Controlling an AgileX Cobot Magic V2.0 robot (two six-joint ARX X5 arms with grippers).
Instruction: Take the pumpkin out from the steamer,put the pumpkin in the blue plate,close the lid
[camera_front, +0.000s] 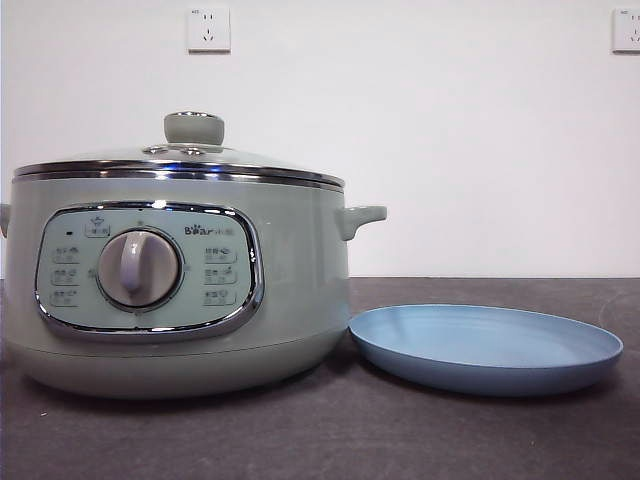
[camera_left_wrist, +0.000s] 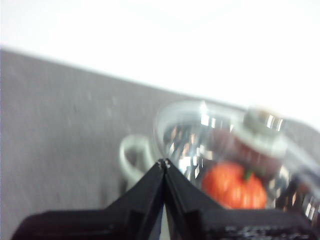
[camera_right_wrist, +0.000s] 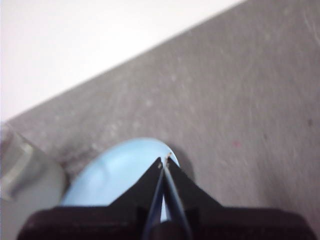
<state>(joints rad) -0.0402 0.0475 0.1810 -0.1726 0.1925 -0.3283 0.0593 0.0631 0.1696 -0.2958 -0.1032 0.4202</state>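
Note:
The pale green steamer (camera_front: 180, 290) stands at the left of the front view with its glass lid (camera_front: 190, 155) resting shut on top. Through the lid (camera_left_wrist: 220, 145), the left wrist view shows the orange pumpkin (camera_left_wrist: 235, 187) inside the pot. My left gripper (camera_left_wrist: 164, 164) hangs short of the steamer's side handle, jaws shut and empty. The blue plate (camera_front: 487, 345) lies empty just right of the steamer. My right gripper (camera_right_wrist: 165, 161) hovers in front of the plate (camera_right_wrist: 115, 172), shut with nothing in it. Neither arm shows in the front view.
The dark grey table (camera_front: 480, 440) runs to a white wall (camera_front: 450, 130) carrying two sockets. The steamer's side handle (camera_front: 360, 218) juts out over the plate's near rim.

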